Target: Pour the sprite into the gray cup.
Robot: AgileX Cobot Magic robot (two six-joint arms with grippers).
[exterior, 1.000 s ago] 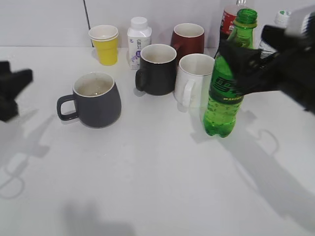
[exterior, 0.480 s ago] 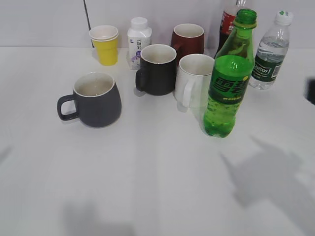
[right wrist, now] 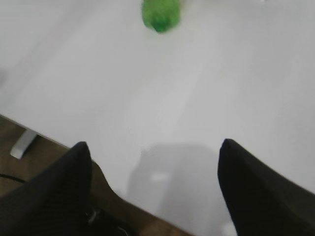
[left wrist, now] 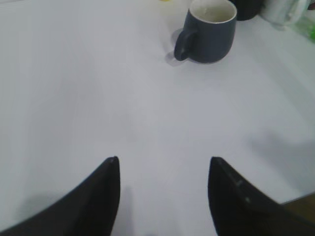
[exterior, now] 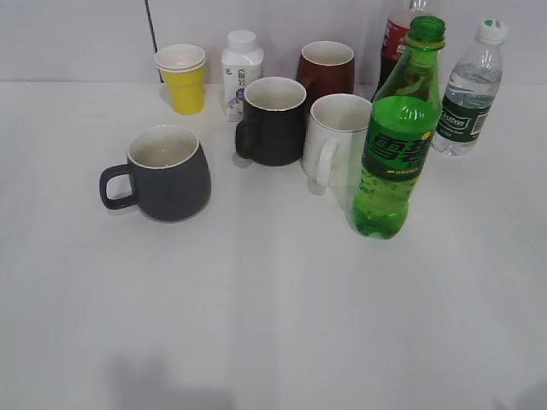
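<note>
The sprite, a tall green bottle without a cap, stands upright on the white table right of centre, just in front of the white mug. Its base shows at the top of the right wrist view. The gray cup stands at the left with its handle to the left; it also shows in the left wrist view. My left gripper is open and empty, far back from the cup. My right gripper is open and empty near the table's front edge, far from the bottle. Neither gripper shows in the exterior view.
Behind stand a glossy black mug, a white mug, a dark red mug, a yellow paper cup, a small white bottle, a cola bottle and a clear water bottle. The table edge lies under my right gripper.
Both arms have pulled out of the exterior view: the right one left the sprite and withdrew to the right, the left one withdrew to the left. The bottle stands free.
</note>
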